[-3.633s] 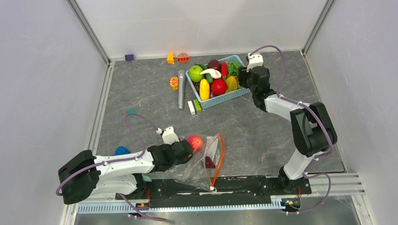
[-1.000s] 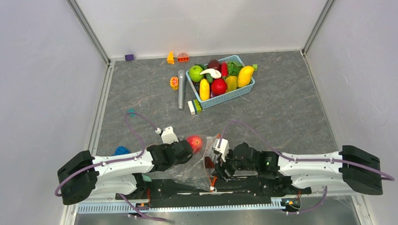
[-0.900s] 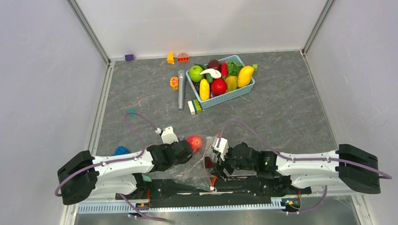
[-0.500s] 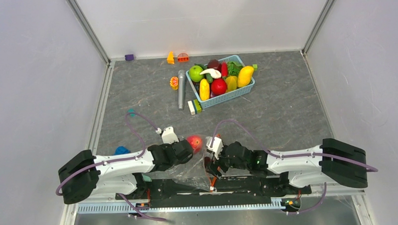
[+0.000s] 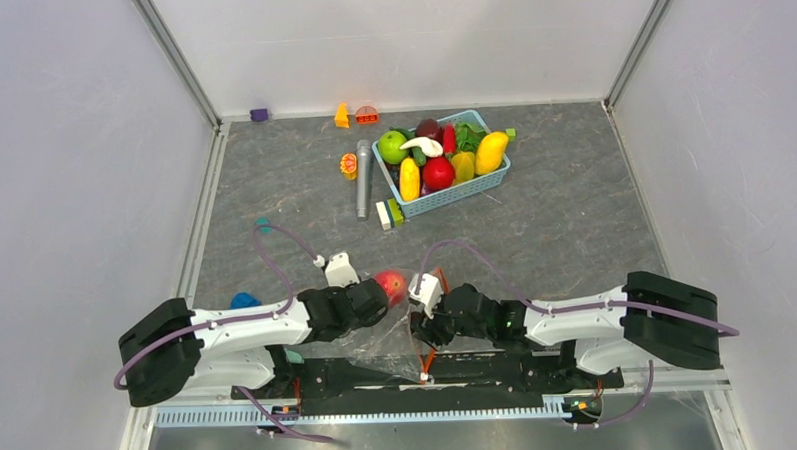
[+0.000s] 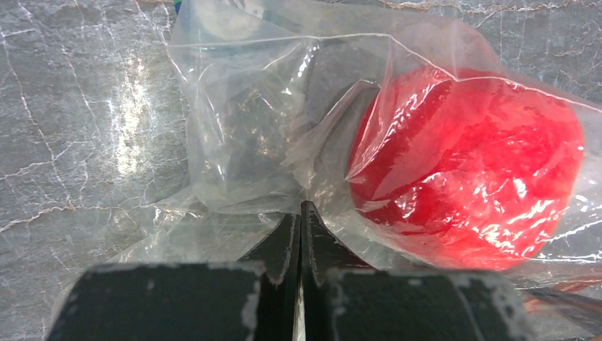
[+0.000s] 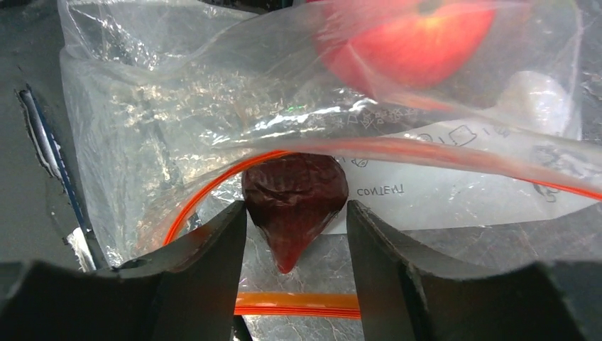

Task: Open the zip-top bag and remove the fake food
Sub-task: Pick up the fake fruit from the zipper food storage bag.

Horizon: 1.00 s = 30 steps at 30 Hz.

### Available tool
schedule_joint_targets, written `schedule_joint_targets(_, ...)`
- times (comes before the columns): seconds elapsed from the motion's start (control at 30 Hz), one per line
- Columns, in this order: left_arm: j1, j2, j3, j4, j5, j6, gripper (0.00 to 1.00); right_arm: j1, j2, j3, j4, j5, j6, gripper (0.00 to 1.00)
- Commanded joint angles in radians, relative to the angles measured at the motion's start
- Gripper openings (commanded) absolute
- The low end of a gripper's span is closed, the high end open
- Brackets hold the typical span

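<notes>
a lab test cell: white enclosure walls (image 5: 62, 147) around a grey tabletop (image 5: 575, 229).

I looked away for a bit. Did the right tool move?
Yes. The right tool came from the blue basket at the far side to the zip-top bag near the front edge.

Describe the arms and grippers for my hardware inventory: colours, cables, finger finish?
Both arms have white link shells with bulky black joint housings, and a lilac cable loops along each. A small white camera block sits near each wrist. The left gripper and right gripper have matte black fingers with scuffed, whitish edges.
</notes>
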Motion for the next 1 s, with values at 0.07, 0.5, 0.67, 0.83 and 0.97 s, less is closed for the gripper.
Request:
schedule_joint_targets(0.07, 0.003, 0.005, 0.011, 0.016, -0.016, 0.003, 0.02, 0.004, -0.137, 0.007, -0.062, 0.056, 0.044, 0.57)
schedule_joint_targets(0.5, 0.003, 0.039, 0.011, 0.044, -0.007, 0.003, 0.02, 0.002, -0.351, -0.029, -0.249, -0.001, 0.054, 0.55)
schedule_joint_targets(0.67, 0.003, 0.035, 0.013, 0.042, -0.008, 0.004, 0.02, 0.002, -0.250, -0.029, -0.153, 0.022, 0.015, 0.55)
schedule_joint_targets(0.83, 0.003, 0.040, 0.019, 0.041, -0.009, 0.007, 0.02, 0.002, -0.136, 0.013, -0.088, 0.049, -0.018, 0.62)
schedule_joint_targets(0.97, 0.004, 0.044, 0.021, 0.041, -0.007, 0.007, 0.02, 0.003, -0.064, 0.051, -0.062, 0.039, -0.038, 0.65)
